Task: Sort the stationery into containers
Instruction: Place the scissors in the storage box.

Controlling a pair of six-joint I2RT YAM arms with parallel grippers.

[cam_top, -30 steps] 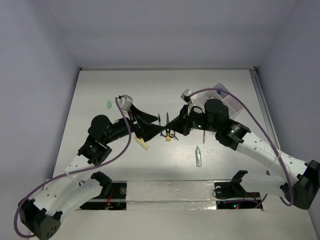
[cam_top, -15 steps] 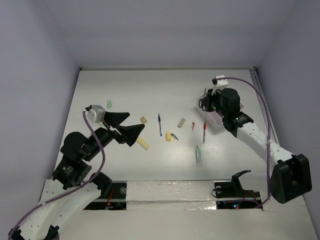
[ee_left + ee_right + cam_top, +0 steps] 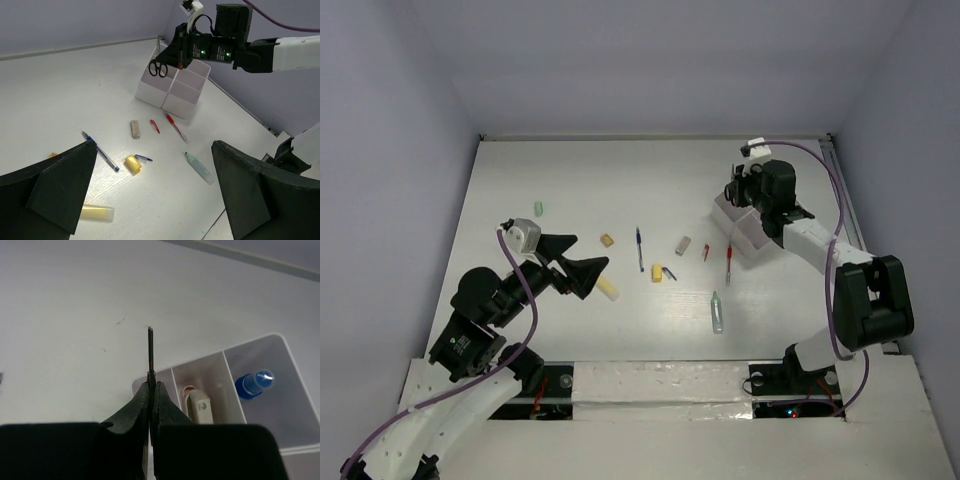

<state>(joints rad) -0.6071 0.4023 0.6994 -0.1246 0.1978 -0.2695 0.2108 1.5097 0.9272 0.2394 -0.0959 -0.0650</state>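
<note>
Right gripper [image 3: 736, 192] is clenching black scissors [image 3: 158, 68], hanging them over the edge of the white tray [image 3: 175, 95], upper right. Left gripper [image 3: 592, 251] is gaping wide, released, lower left. Blue pen [image 3: 639, 248] and red pen [image 3: 728, 264] are lying mid-frame.

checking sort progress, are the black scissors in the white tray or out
Out: the black-handled scissors hang clamped in the right end effector over the white plastic divided tray, not released.

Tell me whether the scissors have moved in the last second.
Yes. The scissors were already in the air near the blue pen and went right and farther back; the right gripper now holds them over the organizer tray.
</note>
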